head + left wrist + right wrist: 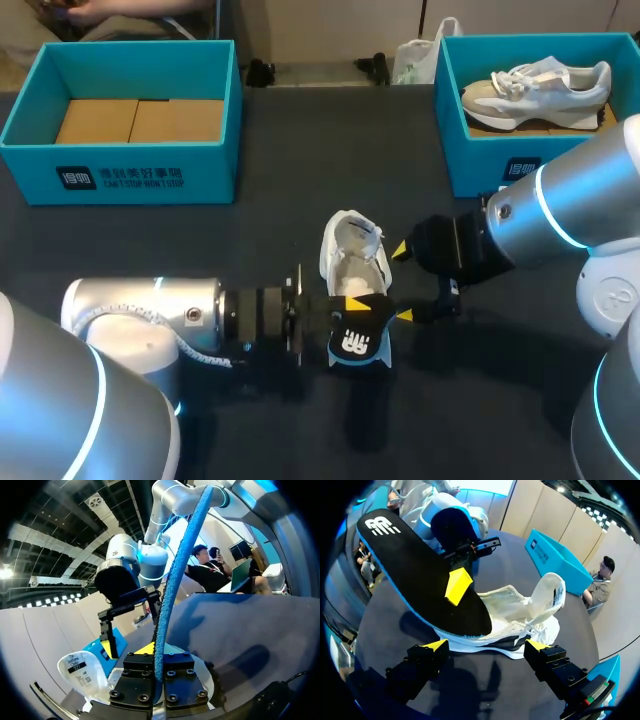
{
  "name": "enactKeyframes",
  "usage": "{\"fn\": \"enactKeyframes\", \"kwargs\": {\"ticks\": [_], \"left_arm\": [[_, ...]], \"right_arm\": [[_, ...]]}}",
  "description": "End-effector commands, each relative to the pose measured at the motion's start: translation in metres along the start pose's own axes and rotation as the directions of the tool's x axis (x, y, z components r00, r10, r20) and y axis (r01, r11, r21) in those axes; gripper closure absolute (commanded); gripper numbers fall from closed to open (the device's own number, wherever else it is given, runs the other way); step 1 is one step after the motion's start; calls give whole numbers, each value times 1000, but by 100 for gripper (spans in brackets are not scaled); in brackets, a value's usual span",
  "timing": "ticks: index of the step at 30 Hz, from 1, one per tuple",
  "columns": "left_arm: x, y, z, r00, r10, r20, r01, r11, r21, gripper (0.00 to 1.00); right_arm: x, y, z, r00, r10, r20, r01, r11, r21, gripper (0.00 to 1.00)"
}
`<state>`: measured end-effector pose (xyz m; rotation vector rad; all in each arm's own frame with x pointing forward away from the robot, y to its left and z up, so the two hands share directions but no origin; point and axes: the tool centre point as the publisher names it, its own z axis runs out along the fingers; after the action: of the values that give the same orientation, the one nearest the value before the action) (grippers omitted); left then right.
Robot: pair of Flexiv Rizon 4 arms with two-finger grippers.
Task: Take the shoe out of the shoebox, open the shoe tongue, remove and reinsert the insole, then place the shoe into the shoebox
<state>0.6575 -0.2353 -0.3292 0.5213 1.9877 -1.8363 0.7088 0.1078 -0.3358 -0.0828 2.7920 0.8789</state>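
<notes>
Near the middle of the table [150,235], clamped in the left gripper [355,305]: a black, blue-edged insole [358,342], raised and tilted. Just beyond, standing on its sole with tongue lifted: the white shoe [352,250]. Beside it, the right gripper [402,283], fingers spread wide, grasping nothing. At the far left corner, a teal shoebox [130,170]; at the far right corner, another shoebox [470,150] with a second shoe [535,88] inside.

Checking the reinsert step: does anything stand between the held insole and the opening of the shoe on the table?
Nothing visible does. The insole, clamped in the left gripper, slants with its lower end at the opening of the shoe. The tongue stands lifted clear, and the right gripper has its open jaws beside the sole, not across the opening.
</notes>
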Motion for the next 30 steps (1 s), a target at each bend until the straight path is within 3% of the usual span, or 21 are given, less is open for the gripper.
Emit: {"fn": "enactKeyframes", "kwargs": {"ticks": [1,30], "left_arm": [[3,9,1,1000,5,-2,-5,1000,0,100],[-11,44,-2,999,34,-22,-35,998,-56,100]], "right_arm": [[1,0,0,1000,-1,2,1,1000,1,0],[1,0,0,1000,-1,2,1,1000,1,0]]}}
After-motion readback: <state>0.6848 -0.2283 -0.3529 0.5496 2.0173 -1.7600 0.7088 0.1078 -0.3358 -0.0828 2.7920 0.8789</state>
